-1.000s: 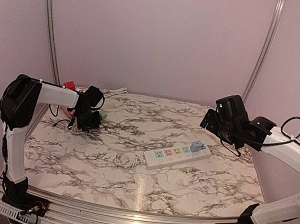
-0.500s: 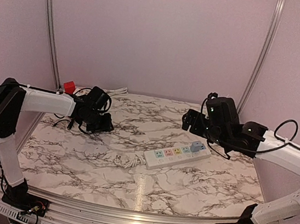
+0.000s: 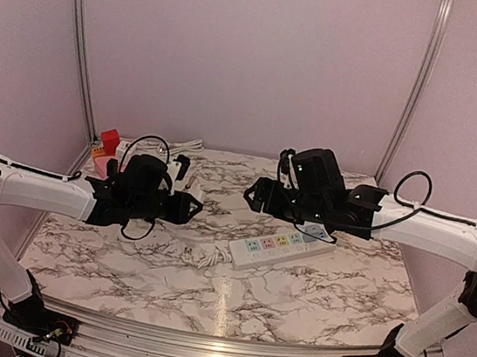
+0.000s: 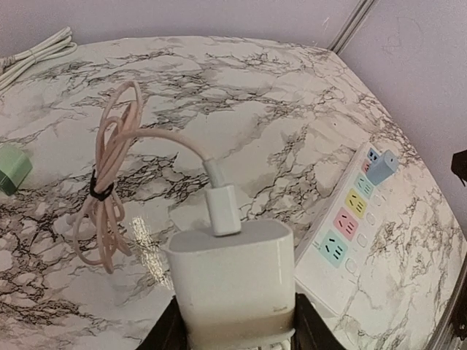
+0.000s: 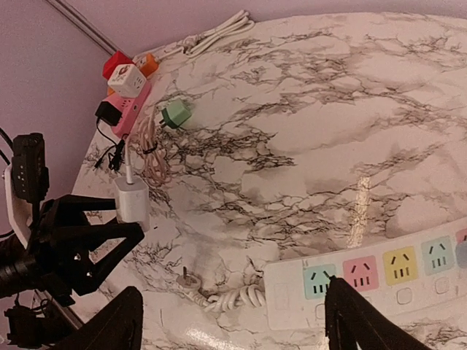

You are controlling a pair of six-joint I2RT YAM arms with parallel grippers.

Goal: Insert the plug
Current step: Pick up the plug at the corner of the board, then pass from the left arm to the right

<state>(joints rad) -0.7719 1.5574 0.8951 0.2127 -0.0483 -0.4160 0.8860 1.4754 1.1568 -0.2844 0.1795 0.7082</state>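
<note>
- The power strip (image 3: 281, 245) lies flat on the marble tabletop (image 3: 122, 260), right of centre, with a blue adapter (image 4: 381, 166) at its right end
- The left end effector (image 4: 235, 332) is clamped on the white charger (image 4: 232, 273), held left of the strip and apart from it
- A bundled pink cable (image 4: 109, 182) runs from the charger
- The right end effector (image 5: 233, 321) hangs near the strip's left end, fingers spread wide

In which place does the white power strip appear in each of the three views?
Top external: the power strip lies right of centre.
Left wrist: the power strip runs along the right edge.
Right wrist: the power strip sits bottom right.
Shared landmark: the white cable at the far edge.
</note>
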